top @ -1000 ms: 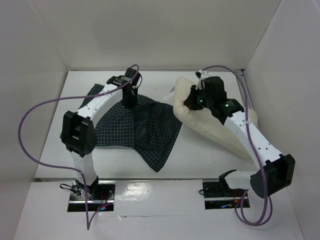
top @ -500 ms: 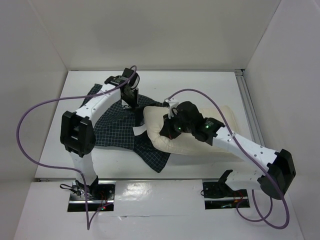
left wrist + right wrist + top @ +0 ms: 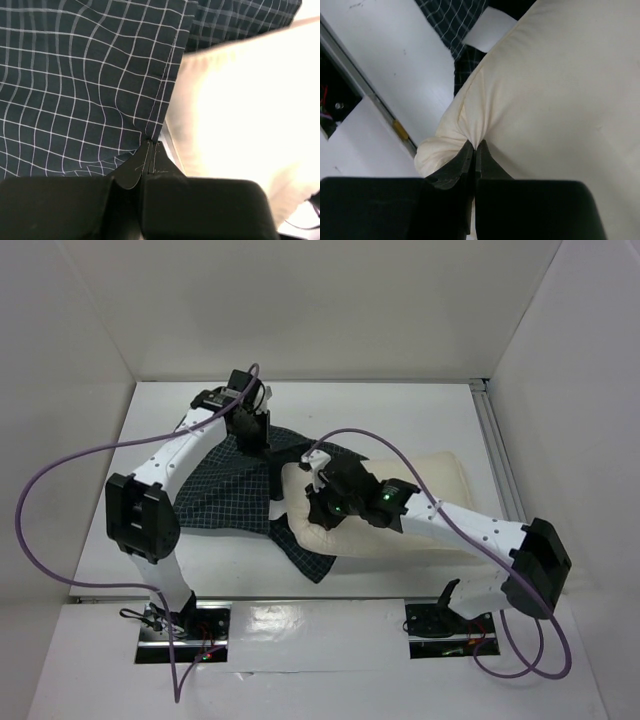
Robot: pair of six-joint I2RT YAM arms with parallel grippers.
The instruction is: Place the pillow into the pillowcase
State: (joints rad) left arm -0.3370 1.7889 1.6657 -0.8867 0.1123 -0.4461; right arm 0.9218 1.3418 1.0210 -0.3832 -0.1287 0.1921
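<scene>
1. Left jaws are closed, pinching the hem of the dark navy white-checked fabric pillowcase (image 3: 225, 498); we would lift it so the mouth gapes.
2. Right jaws are closed on a corner fold of the plump cream fabric pillow (image 3: 445, 478), which lies on the white surface (image 3: 400, 410), its left end overlapping the pillowcase.
3. We would feed that corner in low, under the hem.

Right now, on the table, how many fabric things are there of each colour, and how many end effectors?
Cream fabric: 1, the pillow
Dark checked fabric: 1, the pillowcase
Black end effectors: 2, the left end effector and the right end effector
Total: 4
</scene>
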